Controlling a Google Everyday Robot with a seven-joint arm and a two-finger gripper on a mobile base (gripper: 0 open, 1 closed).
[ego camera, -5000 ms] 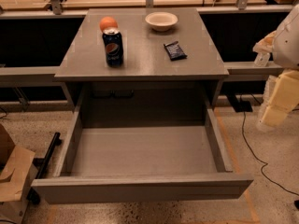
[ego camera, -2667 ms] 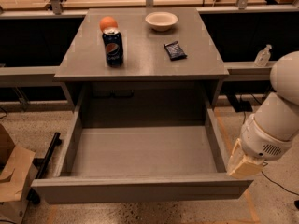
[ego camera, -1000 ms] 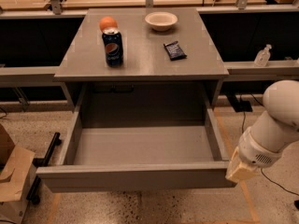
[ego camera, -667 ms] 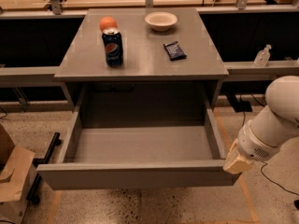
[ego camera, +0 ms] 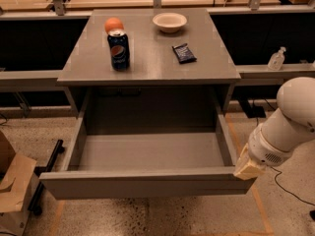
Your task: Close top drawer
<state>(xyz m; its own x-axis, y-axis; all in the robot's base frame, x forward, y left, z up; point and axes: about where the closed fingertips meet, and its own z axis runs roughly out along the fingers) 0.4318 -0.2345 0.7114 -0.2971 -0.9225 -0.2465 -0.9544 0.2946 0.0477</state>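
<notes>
Projecting drawer: the top drawer [ego camera: 147, 183] is seen pulled well out of the grey desk [ego camera: 147, 65], directly beneath the top slab. Its flat, handleless front panel is turned toward the camera, and its grey floor and side walls are exposed.
Hand: the cream-coloured hand [ego camera: 247, 168] is placed at the right front corner of the top drawer, set against the end of the front panel. Whether it is released or clenched cannot be told.
Arm: a white, rounded arm [ego camera: 288, 119] is seen entering from the right edge and sloping down and leftward to the hand.
Desk top, left: a blue cola can [ego camera: 118, 50] is stood upright, with an orange [ego camera: 113, 24] just behind it.
Desk top, back: a pale bowl [ego camera: 170, 21] is set near the rear edge, right of the orange.
Desk top, right: a dark snack packet [ego camera: 184, 53] is laid flat, well apart from the cola can.
Side ledge: a clear bottle [ego camera: 276, 59] is stood upright on the ledge to the right of the desk.
Floor: a speckled floor [ego camera: 147, 218] is shown under the top drawer, and a cardboard box [ego camera: 12, 191] is placed at the lower left.
</notes>
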